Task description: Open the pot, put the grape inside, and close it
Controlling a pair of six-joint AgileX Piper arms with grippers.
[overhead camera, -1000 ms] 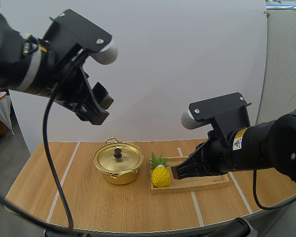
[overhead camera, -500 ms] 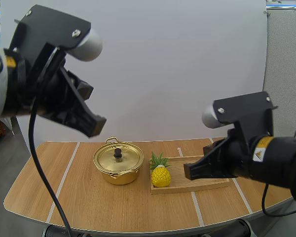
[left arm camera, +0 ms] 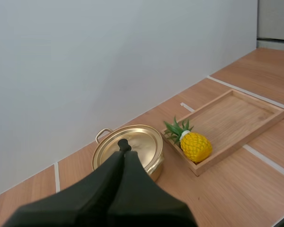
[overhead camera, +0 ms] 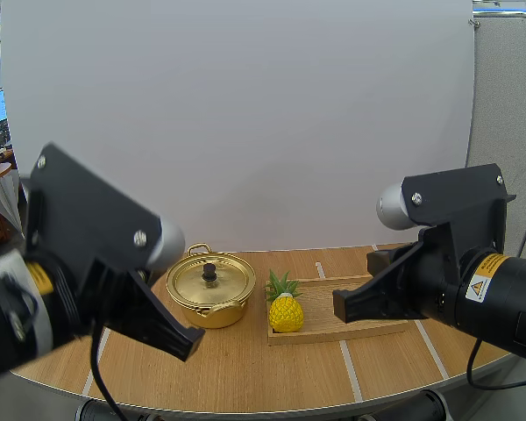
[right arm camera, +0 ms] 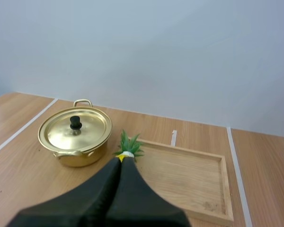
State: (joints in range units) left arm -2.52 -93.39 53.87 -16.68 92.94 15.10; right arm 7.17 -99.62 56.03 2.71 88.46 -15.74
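Wooden table (overhead camera: pixel 245 373) crossed by white tape lines (overhead camera: pixel 114 311), a plain white screen (overhead camera: pixel 245 114) standing at its back edge; the gold pot (overhead camera: pixel 212 311) sits toward the back edge, a little left of the middle, with its lid (overhead camera: pixel 193 281) on and the black knob (overhead camera: pixel 209 272) upright at the centre. Just to the pot's right lies the wooden tray (overhead camera: pixel 333 331), its long side running along the table toward the right edge; the fruit I can see is a yellow pineapple (overhead camera: pixel 286 313) with a green crown, lying in the tray's left end, near the pot but not touching it.

My left gripper (overhead camera: pixel 191 338) hangs over the front left part of the table, apart from the pot; its fingers (left arm camera: pixel 109 189) are pressed together into one dark wedge, gripping nothing. My right gripper (overhead camera: pixel 340 307) hangs over the tray, to the pineapple's right; its fingers (right arm camera: pixel 109 194) are likewise closed together and empty, the tip pointing toward the pineapple's crown.
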